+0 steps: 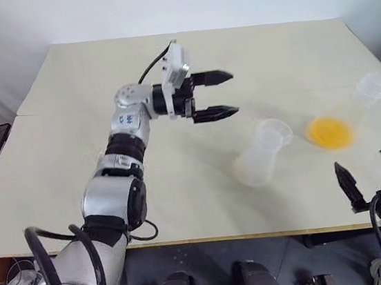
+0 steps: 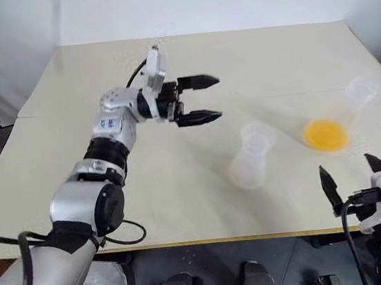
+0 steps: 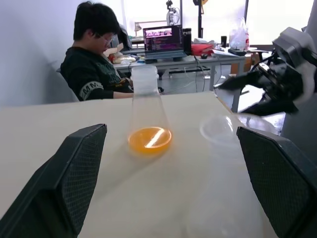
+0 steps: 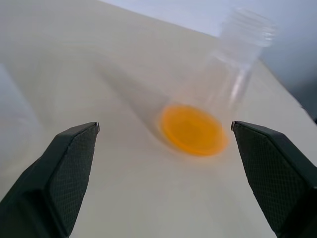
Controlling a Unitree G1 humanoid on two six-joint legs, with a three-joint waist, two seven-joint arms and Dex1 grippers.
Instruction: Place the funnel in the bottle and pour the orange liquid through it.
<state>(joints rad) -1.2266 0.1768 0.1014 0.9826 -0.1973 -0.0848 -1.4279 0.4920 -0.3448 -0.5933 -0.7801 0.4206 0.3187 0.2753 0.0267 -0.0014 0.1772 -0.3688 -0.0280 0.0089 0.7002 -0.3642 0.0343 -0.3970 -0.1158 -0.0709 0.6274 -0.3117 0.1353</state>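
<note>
The bottle [image 1: 261, 153], clear, frosted and empty, stands upright near the middle of the table. To its right stands a second clear flask [image 1: 353, 108], with the orange liquid [image 1: 329, 132] pooled in its base. My left gripper [image 1: 234, 92] hovers open above the table, left of the bottle, and its fingers point toward it. My right gripper [image 1: 360, 160] is open at the table's front edge, just in front of the flask, with nothing between its fingers [image 4: 69, 163]. In the left wrist view the flask [image 3: 146, 114] and the funnel's rim [image 3: 220, 128] lie ahead. The funnel sits in the bottle's mouth.
The cream table [image 1: 89, 113] runs wide to the left and back, with a seam near its left side. Its front edge [image 1: 257, 231] is close to my right gripper. Beyond the table's right side a person [image 3: 94, 64] sits by desks.
</note>
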